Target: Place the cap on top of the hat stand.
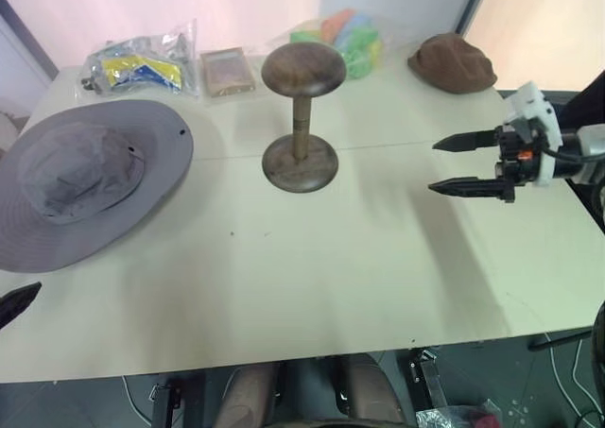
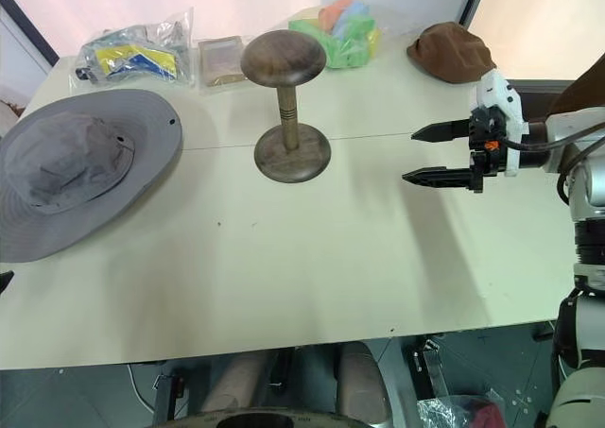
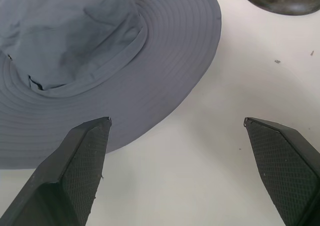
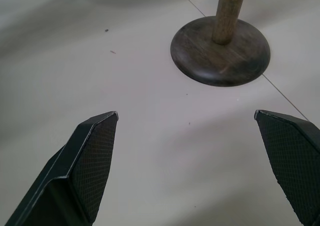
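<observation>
The cap (image 1: 80, 178), a wide-brimmed grey sun hat, lies crown up on the left of the white table (image 1: 312, 286). The hat stand (image 1: 302, 116), dark brown wood with a domed top, stands upright at the table's middle back. My left gripper (image 3: 177, 121) is open just short of the cap's near brim (image 3: 165, 81), nothing between its fingers; one fingertip (image 1: 17, 301) pokes in at the left edge. My right gripper (image 1: 449, 165) hovers open and empty over the table's right side, pointing toward the stand's base (image 4: 220, 49).
Along the back edge lie a plastic bag of colourful items (image 1: 142, 67), a small tan packet (image 1: 227, 71), green and orange soft items (image 1: 350, 41) and a small brown brimless cap (image 1: 454, 63). The table's front edge runs across the bottom of the view.
</observation>
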Controlling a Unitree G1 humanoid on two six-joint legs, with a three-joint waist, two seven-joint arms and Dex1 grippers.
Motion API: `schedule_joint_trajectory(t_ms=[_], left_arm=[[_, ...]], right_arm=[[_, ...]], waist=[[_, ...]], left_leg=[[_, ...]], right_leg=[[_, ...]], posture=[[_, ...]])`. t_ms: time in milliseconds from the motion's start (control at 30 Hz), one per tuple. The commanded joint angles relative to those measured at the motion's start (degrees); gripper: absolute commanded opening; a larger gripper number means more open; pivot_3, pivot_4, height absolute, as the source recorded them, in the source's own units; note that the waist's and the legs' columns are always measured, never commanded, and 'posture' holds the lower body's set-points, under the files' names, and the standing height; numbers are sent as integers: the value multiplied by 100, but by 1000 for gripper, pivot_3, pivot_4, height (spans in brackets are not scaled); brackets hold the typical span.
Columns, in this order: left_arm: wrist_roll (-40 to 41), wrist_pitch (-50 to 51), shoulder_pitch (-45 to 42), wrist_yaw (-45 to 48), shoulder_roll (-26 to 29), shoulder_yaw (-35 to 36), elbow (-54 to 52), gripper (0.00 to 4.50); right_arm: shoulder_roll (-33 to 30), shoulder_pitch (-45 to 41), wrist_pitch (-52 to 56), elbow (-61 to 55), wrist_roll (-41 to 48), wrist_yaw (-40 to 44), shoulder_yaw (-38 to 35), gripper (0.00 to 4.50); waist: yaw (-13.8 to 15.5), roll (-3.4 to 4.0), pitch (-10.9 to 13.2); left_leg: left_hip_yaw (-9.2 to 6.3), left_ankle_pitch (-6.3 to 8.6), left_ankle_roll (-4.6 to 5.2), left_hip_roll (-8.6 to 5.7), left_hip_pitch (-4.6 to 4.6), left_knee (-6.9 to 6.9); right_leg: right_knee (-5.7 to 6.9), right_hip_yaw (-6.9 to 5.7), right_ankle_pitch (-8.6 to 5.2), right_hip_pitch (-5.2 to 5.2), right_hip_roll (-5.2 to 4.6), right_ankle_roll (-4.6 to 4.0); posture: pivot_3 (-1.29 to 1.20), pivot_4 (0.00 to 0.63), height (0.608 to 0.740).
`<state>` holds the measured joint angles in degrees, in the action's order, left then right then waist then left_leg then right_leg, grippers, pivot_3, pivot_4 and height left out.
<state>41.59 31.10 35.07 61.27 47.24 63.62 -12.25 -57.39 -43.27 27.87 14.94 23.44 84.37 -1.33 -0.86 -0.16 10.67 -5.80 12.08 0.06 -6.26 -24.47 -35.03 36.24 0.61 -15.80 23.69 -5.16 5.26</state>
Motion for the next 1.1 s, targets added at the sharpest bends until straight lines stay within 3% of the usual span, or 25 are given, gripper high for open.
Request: schedule_joint_trajectory(t_ms=[33, 500, 800, 933, 1100], left_arm=[[-75, -20, -6, 12, 93, -3, -40, 4500], [-121, 8, -308, -243, 72, -224, -373, 4500], [-1950, -1368, -709, -944, 245, -1327, -1479, 4500], [-3056, -2367, -684, -1055, 344, -2120, -1495, 4500], [-4538, -3289, -1350, -1980, 376, -3209, -772, 4500]], right_arm=[[-111, -102, -49, -79, 74, -27, -257, 4464], [-86, -190, 161, -1, 156, -117, -271, 4464], [-251, 218, 507, -891, 580, -37, -578, 4464], [-362, 486, 919, -1532, 982, -60, -800, 4464], [-503, 1013, 1590, -2719, 1737, -236, -1298, 4464]], waist=[[3, 0, 0], [7, -1, -1], [27, 0, -3], [19, 8, -8], [53, 10, -9]], left_leg=[[0, 0, 0, 0, 0, 0], [1, 0, 0, 1, 2, -7], [10, -1, 0, 1, 4, -14], [19, -1, 0, 4, 6, -13], [32, -1, 1, 12, 7, -13]], right_leg=[[0, 0, 0, 0, 0, 0], [5, 0, 4, -3, 1, 3], [9, 6, 10, -6, 1, 8], [9, 14, 11, -4, 4, 5], [10, 17, 17, -3, 3, 7]], posture=[[0, 150, 735], [0, 150, 735], [0, 150, 735], [0, 150, 735], [0, 150, 735]])
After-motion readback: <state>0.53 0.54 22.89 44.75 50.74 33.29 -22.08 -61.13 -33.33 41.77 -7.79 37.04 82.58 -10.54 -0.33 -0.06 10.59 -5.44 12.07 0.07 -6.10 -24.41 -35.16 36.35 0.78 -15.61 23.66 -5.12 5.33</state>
